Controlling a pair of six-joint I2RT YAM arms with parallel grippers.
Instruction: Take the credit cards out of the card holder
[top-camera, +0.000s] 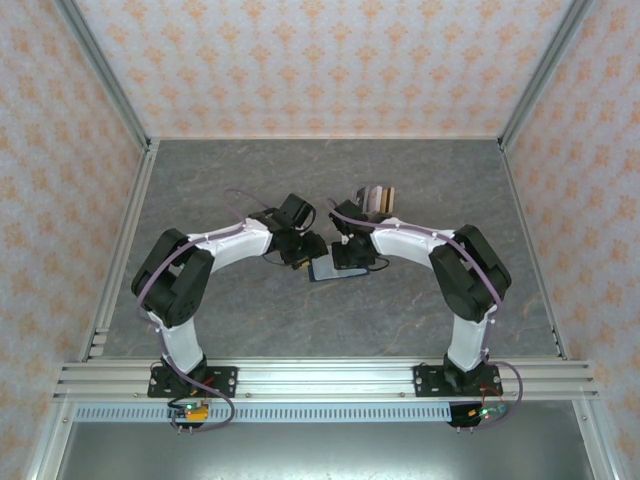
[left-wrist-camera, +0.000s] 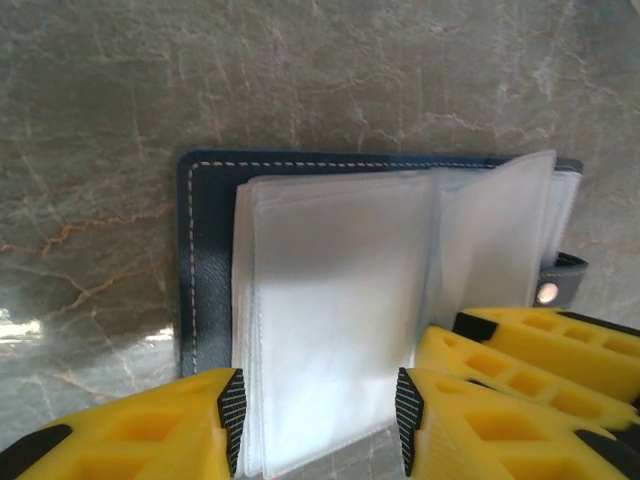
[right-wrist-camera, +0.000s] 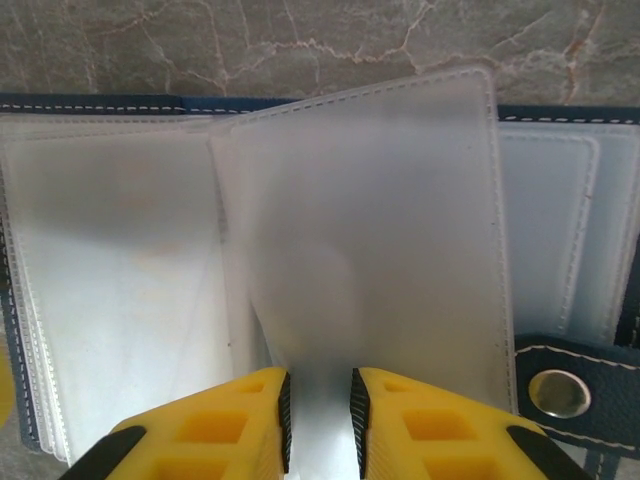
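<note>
The card holder (top-camera: 330, 268) lies open and flat on the grey marbled table (top-camera: 420, 320), near its middle, between the two wrists. Its navy cover (left-wrist-camera: 205, 280) with pale stitching faces down, and a stack of frosted plastic sleeves (left-wrist-camera: 340, 300) sits inside it like the pages of a book. Whether any sleeve holds a card cannot be told through the cloudy plastic. The right gripper (right-wrist-camera: 318, 405) is partly open at the lower part of a raised sleeve (right-wrist-camera: 370, 220), which stands tilted up from the others while the rest lie flat on either side. A navy strap with a metal snap (right-wrist-camera: 560, 392) sticks out from the holder's edge just beside that gripper. The left gripper (left-wrist-camera: 318, 415) sits over the near end of the flat stack with its yellow fingers (left-wrist-camera: 150, 430) partly apart, one at each side edge of the sleeves; whether they squeeze the stack cannot be told. Behind the right wrist, a small striped cluster (top-camera: 378, 197) of flat things rests on the table, apart from the holder
</note>
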